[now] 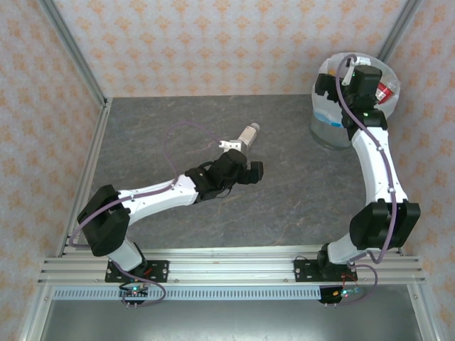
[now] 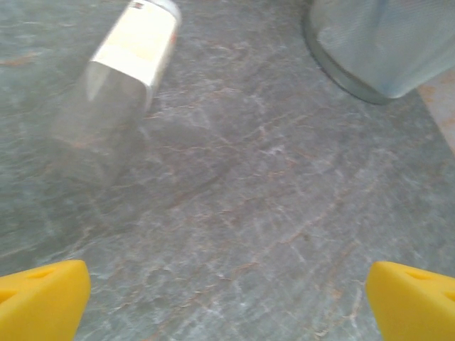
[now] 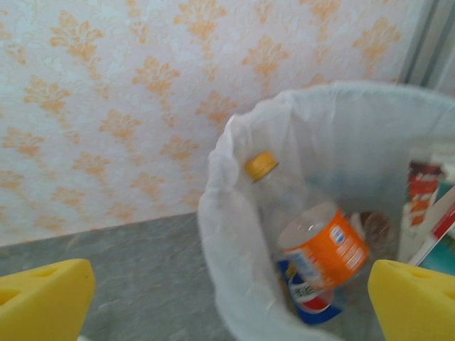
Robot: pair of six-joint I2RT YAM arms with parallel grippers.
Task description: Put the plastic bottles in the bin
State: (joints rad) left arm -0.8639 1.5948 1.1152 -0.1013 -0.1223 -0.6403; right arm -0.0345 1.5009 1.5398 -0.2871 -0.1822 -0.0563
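The main risk sits with the bottle lying on its side on the table. It is square-sided, light and clear, and the left hand, fingers spread wide with nothing between them, is not lined up on it: the bottle lies ahead and off to the left of the gap. A close made from here would probably catch one side only and send it skidding over the smooth top, perhaps toward the far wall. A hard squeeze could also buckle the thin plastic and let it slip out on the way. The second hazard is at the bin, which stands at the far right corner of the table, well apart from the bottle. The right hand hangs over its mouth, wide open and empty, above an orange-labelled bottle and others lying inside. A left-arm carry to the same spot might bring the two arms together, or clip the rim and tip the bin, which looks light. The table is a dark grey, stone-patterned sheet, flat and matt with pale veins. Walls papered in a pale pattern with orange motifs close it in on three sides, with bare metal posts in the corners and ribbed rails along the near edge.
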